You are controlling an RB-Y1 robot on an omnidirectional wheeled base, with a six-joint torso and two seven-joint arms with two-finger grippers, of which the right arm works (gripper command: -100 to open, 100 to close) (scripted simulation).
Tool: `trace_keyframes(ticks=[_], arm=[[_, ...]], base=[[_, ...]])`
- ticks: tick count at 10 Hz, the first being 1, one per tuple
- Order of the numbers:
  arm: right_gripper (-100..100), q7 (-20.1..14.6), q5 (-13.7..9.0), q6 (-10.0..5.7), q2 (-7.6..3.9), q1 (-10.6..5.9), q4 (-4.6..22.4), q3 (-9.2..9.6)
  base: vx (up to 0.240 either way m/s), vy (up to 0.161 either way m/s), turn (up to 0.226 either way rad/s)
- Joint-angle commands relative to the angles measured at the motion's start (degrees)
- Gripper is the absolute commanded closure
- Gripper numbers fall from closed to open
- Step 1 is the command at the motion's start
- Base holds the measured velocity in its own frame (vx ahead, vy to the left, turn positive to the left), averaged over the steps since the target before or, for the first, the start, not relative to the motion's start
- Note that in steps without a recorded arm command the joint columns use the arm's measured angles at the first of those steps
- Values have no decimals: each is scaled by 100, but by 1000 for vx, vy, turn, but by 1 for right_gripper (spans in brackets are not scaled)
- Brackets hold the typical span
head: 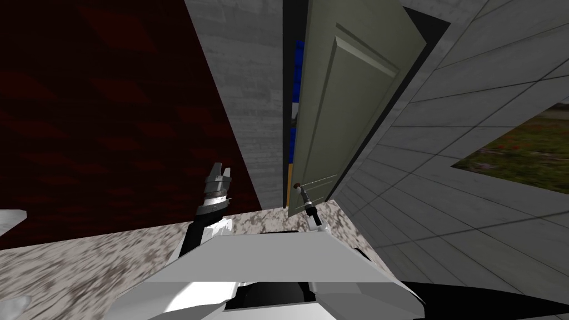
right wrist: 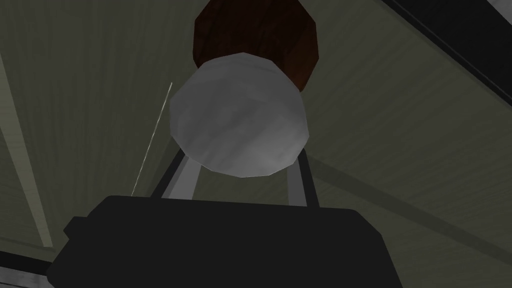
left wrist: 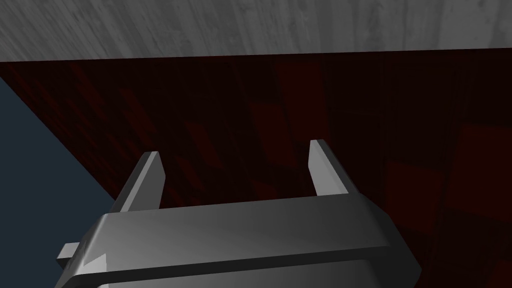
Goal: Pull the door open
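1. In the head view I see the olive-grey panelled door (head: 344,111) standing ajar. Between its handle edge and the grey wall (head: 250,83) there is a narrow gap, where a blue strip (head: 299,61) and a black area show.
2. The same view shows my right end effector (head: 304,194) reaching up to the low corner of the door, at the small door knob (head: 298,185). There I cannot judge the grip.
3. The right wrist view gives the grip. The round grey knob (right wrist: 239,115) sits between the two fingers (right wrist: 182,177), which are narrowed and pressing on its two sides. The knob covers their tips.
4. Behind the knob is a dark brown round plate (right wrist: 260,35), and behind that the door face (right wrist: 400,150).
5. My left end effector (head: 220,168) is raised in front of the dark red wall (head: 100,111), well apart from the door.
6. The left wrist view shows this end effector (left wrist: 235,155) spread wide, with nothing between the fingers.
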Motion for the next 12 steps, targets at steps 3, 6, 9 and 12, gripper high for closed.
trace_keyframes(ticks=[3, 6, 9, 12], arm=[[100, -122, 28, -85, 172, -59, 238, 135], [100, -122, 28, -85, 172, -59, 238, 135], [100, -122, 28, -85, 172, -59, 238, 135], [100, -582, -173, -133, -64, -105, 263, 22]], base=[[-17, -13, 40], [-7, 3, -4], [7, 1, -2], [-21, -24, 58]])
